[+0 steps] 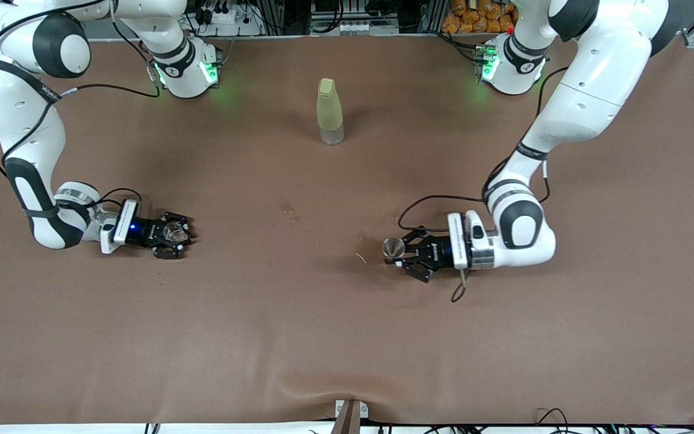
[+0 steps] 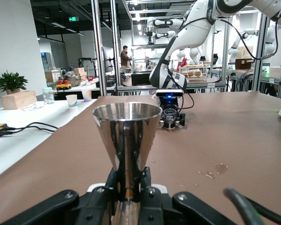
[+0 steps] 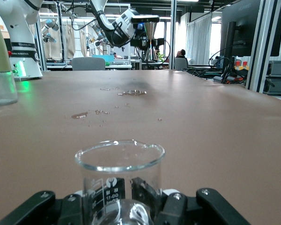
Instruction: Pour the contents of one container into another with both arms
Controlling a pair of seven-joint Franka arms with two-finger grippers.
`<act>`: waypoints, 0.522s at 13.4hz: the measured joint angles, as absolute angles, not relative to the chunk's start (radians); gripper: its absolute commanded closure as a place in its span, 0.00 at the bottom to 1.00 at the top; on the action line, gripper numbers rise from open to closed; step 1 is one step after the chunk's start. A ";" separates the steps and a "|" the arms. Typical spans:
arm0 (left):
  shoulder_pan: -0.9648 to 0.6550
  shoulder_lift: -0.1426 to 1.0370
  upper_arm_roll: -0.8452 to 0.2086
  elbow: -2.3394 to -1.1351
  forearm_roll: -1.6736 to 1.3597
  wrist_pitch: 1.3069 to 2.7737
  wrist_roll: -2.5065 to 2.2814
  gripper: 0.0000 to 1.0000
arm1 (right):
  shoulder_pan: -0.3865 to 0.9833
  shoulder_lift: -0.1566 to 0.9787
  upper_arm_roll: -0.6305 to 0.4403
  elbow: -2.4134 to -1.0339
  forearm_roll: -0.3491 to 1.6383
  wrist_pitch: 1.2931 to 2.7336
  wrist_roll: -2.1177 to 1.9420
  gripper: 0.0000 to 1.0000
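The tiny clear glass cup [image 1: 173, 231] sits upright between the fingers of my right gripper [image 1: 176, 234], low at the table near the right arm's end. The right wrist view shows the cup [image 3: 119, 171] with printed marks, and the right gripper [image 3: 123, 199] shut on its lower part. The silvery hourglass jigger [image 1: 393, 248] stands upright in my left gripper [image 1: 397, 252], well above the table toward the left arm's end. In the left wrist view the left gripper [image 2: 129, 182] is shut on the narrow waist of the jigger [image 2: 127, 133]. The two grippers face each other, well apart.
A tall yellow-green bottle [image 1: 329, 111] stands mid-table, farther from the front camera than both grippers. Wet spots [image 1: 288, 208] lie between the grippers and a darker wet patch [image 1: 366, 248] beside the jigger. A loose cable [image 1: 459, 289] hangs by the left wrist.
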State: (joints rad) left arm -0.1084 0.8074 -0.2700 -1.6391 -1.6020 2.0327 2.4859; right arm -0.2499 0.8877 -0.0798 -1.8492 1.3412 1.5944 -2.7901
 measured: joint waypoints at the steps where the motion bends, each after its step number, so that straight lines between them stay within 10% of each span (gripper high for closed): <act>1: -0.123 0.815 -0.270 -1.639 -1.611 2.044 2.486 1.00 | -0.246 0.878 -0.080 -1.844 1.341 1.580 -2.776 1.00; 7: -0.270 0.851 -0.267 -1.602 -1.727 2.146 2.486 1.00 | -0.243 0.765 -0.082 -1.842 1.333 1.481 -2.711 1.00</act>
State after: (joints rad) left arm -0.2705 0.8508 -0.2673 -1.6021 -1.7273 2.1462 2.4859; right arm -0.2434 0.7653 -0.0819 -1.8417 1.3329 1.4806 -2.7109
